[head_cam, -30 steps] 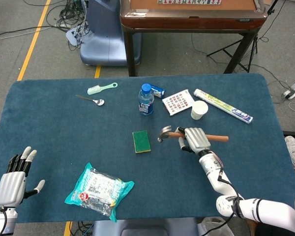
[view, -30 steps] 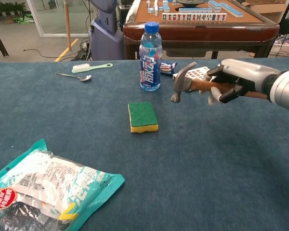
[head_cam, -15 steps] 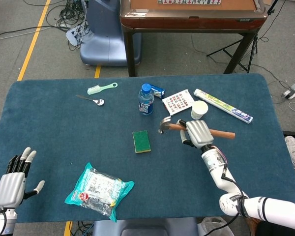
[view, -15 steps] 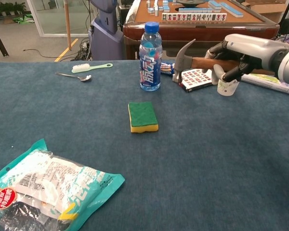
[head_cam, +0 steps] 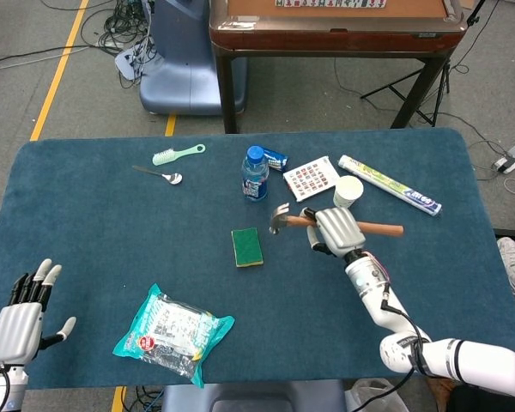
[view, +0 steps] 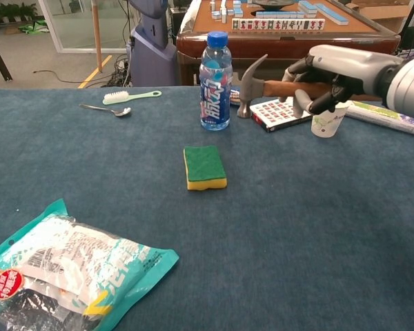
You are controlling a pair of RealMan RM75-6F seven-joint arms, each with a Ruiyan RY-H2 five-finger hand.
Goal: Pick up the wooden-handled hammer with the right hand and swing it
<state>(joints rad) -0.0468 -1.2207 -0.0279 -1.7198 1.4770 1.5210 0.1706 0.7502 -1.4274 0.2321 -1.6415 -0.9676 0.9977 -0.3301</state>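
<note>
Wooden handle and steel head mark the hammer, which the right hand grips around the middle of its shaft, fingers wrapped underneath, holding it clear of the desk. In the chest view the head points toward the water bottle and hangs above the edge of the card box; the hand covers much of the handle there, and its far end runs behind the wrist. The paper cup stands just under the fingers, partly masked by them. Only the head view shows the left hand, low at the desk's near left corner, fingers apart and holding nothing; its arm is cut off by the frame.

Dark blue felt covers the desk. On it lie a green-and-yellow sponge, a teal snack packet, a spoon, a mint brush and a long tube whose printing is too small to read. A small blue item behind the bottle cannot be made out. Beyond the desk stand a brown mahjong table and a blue-grey machine base, on grey floor with cables and a yellow line.
</note>
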